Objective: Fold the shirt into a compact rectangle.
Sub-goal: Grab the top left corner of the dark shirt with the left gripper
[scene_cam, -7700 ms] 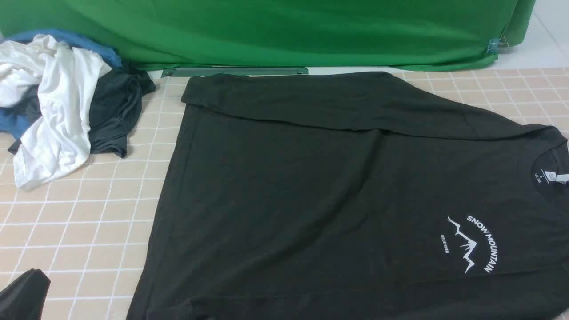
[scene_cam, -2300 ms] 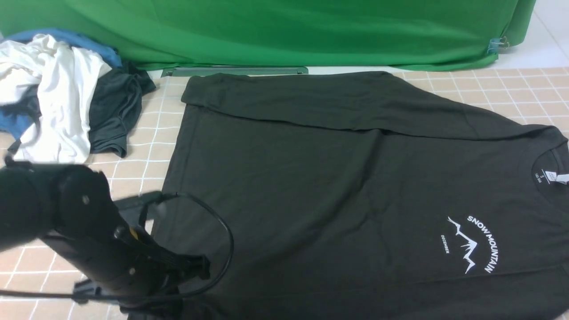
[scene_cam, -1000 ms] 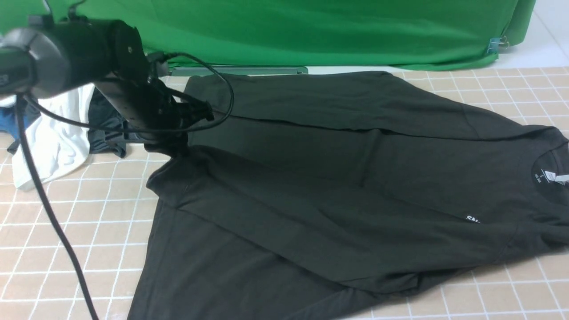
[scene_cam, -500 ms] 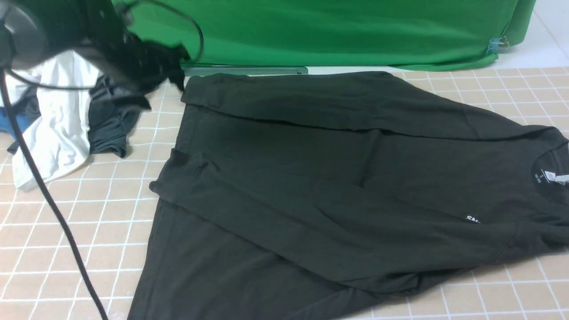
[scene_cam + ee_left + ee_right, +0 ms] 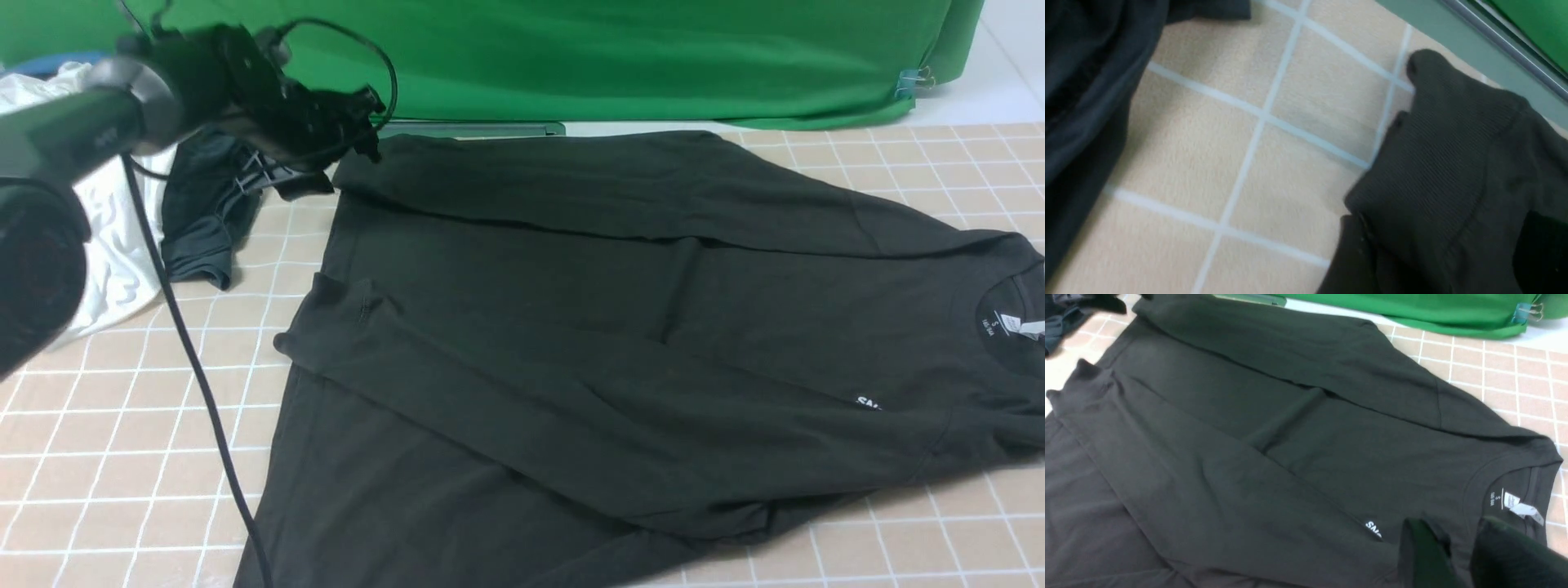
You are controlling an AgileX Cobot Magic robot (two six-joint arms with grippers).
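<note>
Where it is spread over the tiled table, the black shirt is seen with its far edge turned in as a long band. Its near side is folded toward the middle, so that a slanting flap lies across the chest. Only the first white letters of the print are left uncovered, and the white neck tag is shown inside the collar at the right.

The left gripper is held at the shirt's far left corner, beside a dark grey garment. Its jaws are parted wide. The right gripper is held over the chest near the collar, jaws partly open, with nothing between them.

Nearly eight seconds ago the whole print was exposed and the near side lay flat. Half a second ago the left gripper was set further left, over the grey garment.
</note>
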